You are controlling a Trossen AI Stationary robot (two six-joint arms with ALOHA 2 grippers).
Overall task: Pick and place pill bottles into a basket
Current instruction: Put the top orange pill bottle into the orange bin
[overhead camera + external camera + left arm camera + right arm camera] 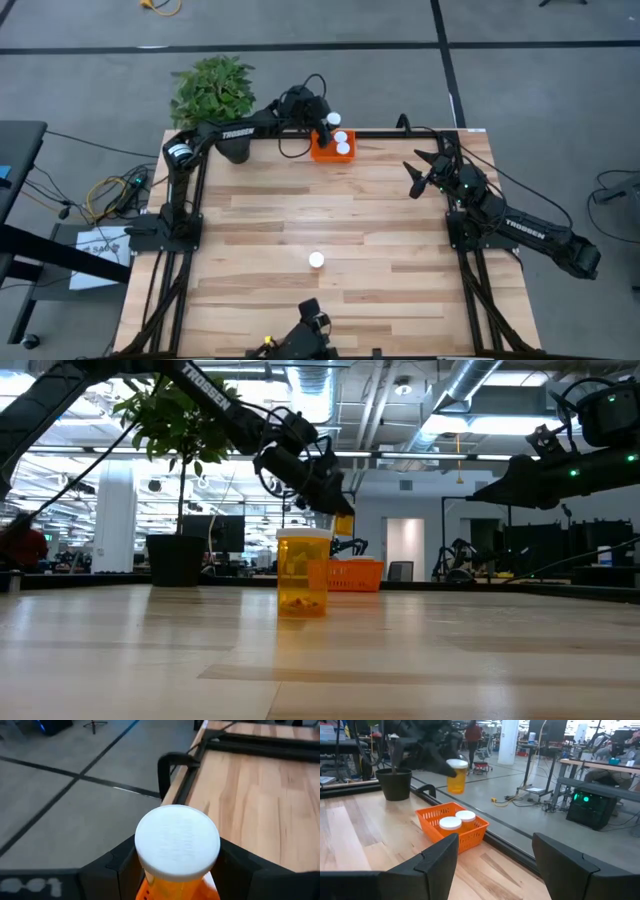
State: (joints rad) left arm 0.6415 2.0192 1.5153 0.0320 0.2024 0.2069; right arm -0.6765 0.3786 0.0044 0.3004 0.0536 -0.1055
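**Holding a bottle just past the basket's far edge**

Your left pincer [328, 124] is pinching a pill bottle [456, 776] by its orange body, white cap up, long axis close to upright. Take the basket [322, 152] as landmark. The held bottle hangs above it and slightly beyond its far rim, toward the worktop [330, 215] edge, not yet over the open space inside. So the coming move looks like a short pull back toward the worktop centre, then down.

Two capped bottles [458, 819] already sit in the basket, side by side and touching or nearly so. From the right wrist view the free room is on the side of the basket nearer the plant pot [393, 784]. Aim there, I'd say, or the held bottle lands on a cap.

One more bottle [316, 260] stands upright well away from the basket, toward the near middle of the worktop. It sits between the two arms, well apart from both pincers; I can't call which is closer.

Your right pincer [428, 170] is spread and empty, waiting off to the side of the basket, well apart from it.
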